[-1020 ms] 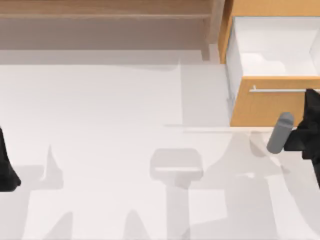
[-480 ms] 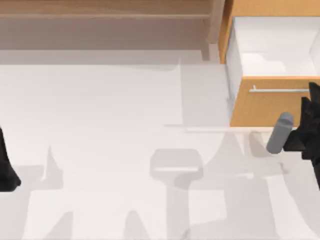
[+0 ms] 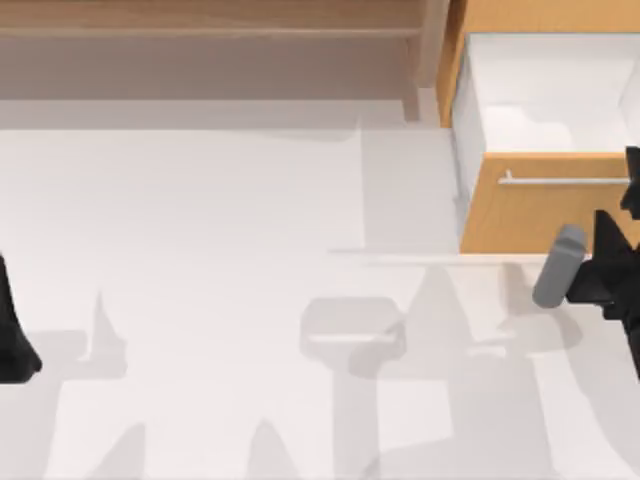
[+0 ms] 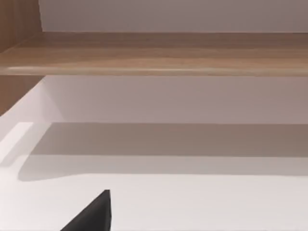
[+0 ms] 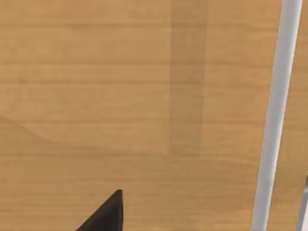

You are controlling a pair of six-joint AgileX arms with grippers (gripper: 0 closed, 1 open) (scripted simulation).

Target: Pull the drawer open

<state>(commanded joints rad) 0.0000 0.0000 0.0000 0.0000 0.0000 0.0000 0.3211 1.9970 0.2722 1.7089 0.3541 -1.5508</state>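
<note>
At the far right corner of the counter (image 3: 230, 300), the drawer (image 3: 545, 215) stands pulled out toward the near side, its white inner box open to the top and its light orange-tan front panel facing near. The thin silver bar handle (image 3: 560, 181) runs left to right across the top of that panel, so the drawer's long axis lies across the counter while it slides near and far. Its right part runs off the edge of the top view.

The right hand (image 3: 622, 215) sits at the right edge of the top view, just in front of the panel near the right end of the handle; I cannot tell whether its fingers are closed or apart. From the right wrist, the panel is close up, with the handle (image 5: 276, 115) a pale bar along it and one dark fingertip (image 5: 103, 216) at the edge.

Left of the drawer, the darker brown shelf unit (image 3: 210, 25) lines the far side. The counter is white and spreads wide from left to centre. The left arm (image 3: 12, 335) rests at the near left edge, well apart from the drawer.
</note>
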